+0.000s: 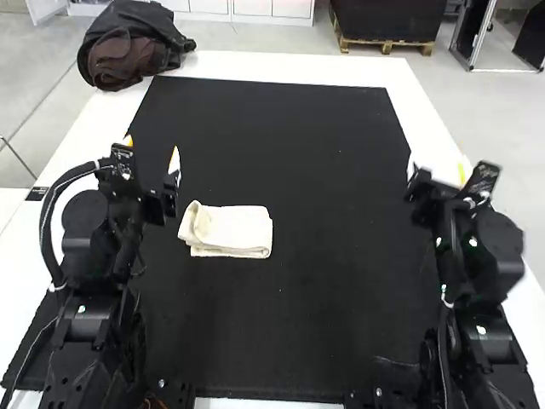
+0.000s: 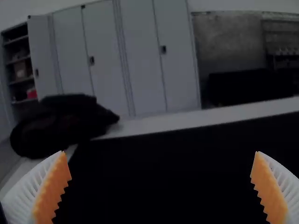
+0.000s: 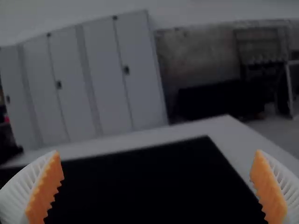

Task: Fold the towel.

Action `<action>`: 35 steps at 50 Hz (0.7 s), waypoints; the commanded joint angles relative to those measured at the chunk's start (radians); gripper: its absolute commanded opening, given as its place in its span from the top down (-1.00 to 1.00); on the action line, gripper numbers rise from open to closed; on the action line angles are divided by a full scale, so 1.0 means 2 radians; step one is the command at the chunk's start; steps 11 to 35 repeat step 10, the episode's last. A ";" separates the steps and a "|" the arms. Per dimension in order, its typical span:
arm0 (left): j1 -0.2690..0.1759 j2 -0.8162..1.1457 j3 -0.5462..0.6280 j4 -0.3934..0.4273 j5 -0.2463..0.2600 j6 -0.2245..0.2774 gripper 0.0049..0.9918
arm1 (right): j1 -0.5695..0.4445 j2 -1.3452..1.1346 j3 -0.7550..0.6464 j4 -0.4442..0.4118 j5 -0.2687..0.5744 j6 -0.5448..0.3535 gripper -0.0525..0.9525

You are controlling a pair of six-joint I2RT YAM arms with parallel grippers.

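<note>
While the folded towel (image 1: pixel 237 228) lies nine o'clock of the black mat's (image 1: pixel 349 247) centre, left gripper (image 1: pixel 152 150) gapes near its eleven, right gripper (image 1: pixel 438 166) gapes towards two, mat stretching wide past its three-o'clock edge

From my end, the L arm (image 1: pixel 85 328) stands at the high view's left w/ its gripper (image 1: pixel 152 149) pointing fwd, a black cable (image 1: pixel 44 230) bowing out along its outer side from wrist to lower down. The R arm (image 1: pixel 487 336) is at the right, approx. the same pose, its own gripper (image 1: pixel 438 169) also aimed fwd & well apart from the other. Per both wrist cams I've got each pair of white ribbed fingers (image 2: pixel 286 186) spread wide, orange pads (image 3: pixel 44 193) facing each other, wrists roughly lvl.
</note>
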State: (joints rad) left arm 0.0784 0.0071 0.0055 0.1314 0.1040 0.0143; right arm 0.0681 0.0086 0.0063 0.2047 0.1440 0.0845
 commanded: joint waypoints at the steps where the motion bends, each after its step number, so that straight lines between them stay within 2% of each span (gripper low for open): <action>1: 0.004 -0.006 -0.002 -0.010 -0.005 -0.011 -0.95 | -0.006 -0.002 -0.002 -0.066 0.034 -0.017 -0.94; 3: 0.005 -0.006 -0.002 -0.013 -0.005 -0.013 -0.95 | -0.006 -0.002 -0.002 -0.082 0.035 -0.021 -0.94; 10: 0.006 -0.005 -0.002 -0.060 -0.004 -0.011 -0.95 | -0.006 -0.003 -0.002 -0.084 0.030 -0.021 -0.94; 35: 0.006 -0.005 -0.002 -0.060 -0.004 -0.011 -0.95 | -0.006 -0.003 -0.002 -0.084 0.030 -0.021 -0.94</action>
